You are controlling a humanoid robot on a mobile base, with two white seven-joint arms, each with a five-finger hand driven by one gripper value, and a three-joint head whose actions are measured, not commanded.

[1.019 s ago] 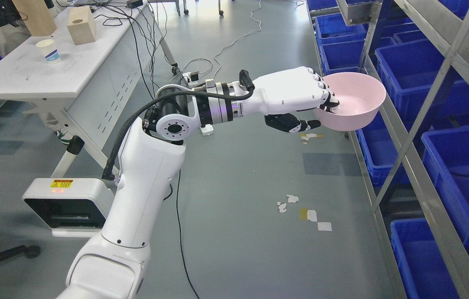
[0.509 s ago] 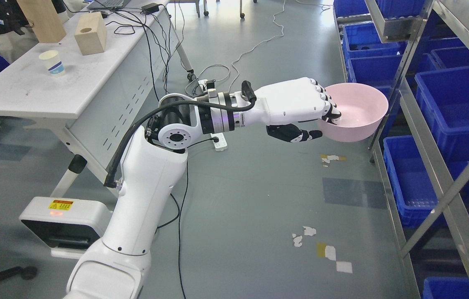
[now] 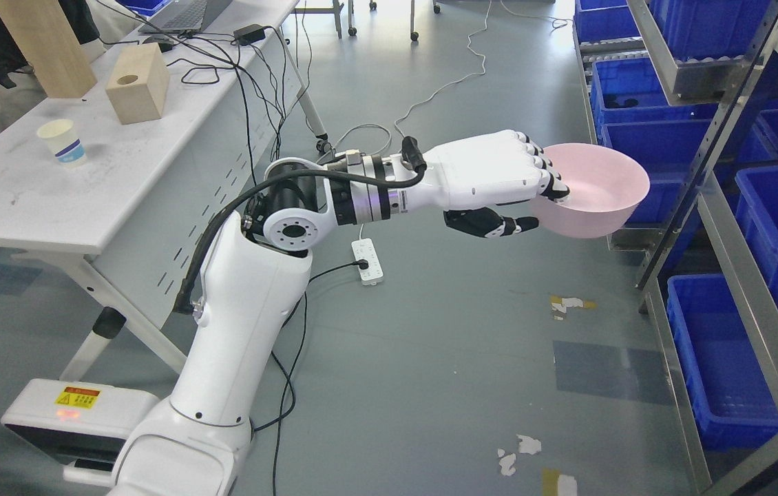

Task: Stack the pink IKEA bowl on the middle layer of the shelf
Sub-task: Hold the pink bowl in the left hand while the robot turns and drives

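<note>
The robot's left hand grips a pink bowl by its near rim — fingers hooked inside, thumb pressed beneath — holding it in the air above the grey floor. The bowl sits upright at the hand's 3 o'clock, just beside the metal shelf stocked with blue bins. At 9 o'clock, well apart, a white table carries a paper cup and wooden blocks.
</note>
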